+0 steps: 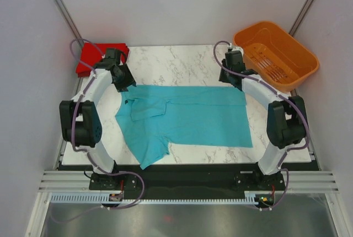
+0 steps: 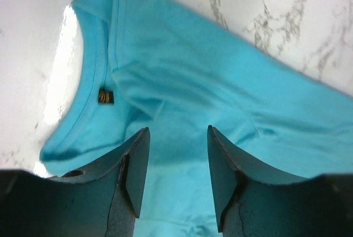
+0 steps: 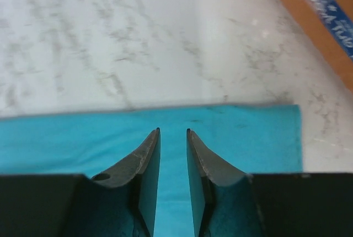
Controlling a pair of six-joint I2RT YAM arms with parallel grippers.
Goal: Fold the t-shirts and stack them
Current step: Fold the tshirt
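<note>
Left gripper [image 2: 178,129] (jaws parted, empty) hangs above teal t-shirt [image 2: 231,88].

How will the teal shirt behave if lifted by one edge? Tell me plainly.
The teal shirt will probably go floppy and drape: it lies flat, with soft creases near the collar. It looks thin, so it is likely light. Pushed across the smooth table, it may bunch up rather than slide whole.
</note>
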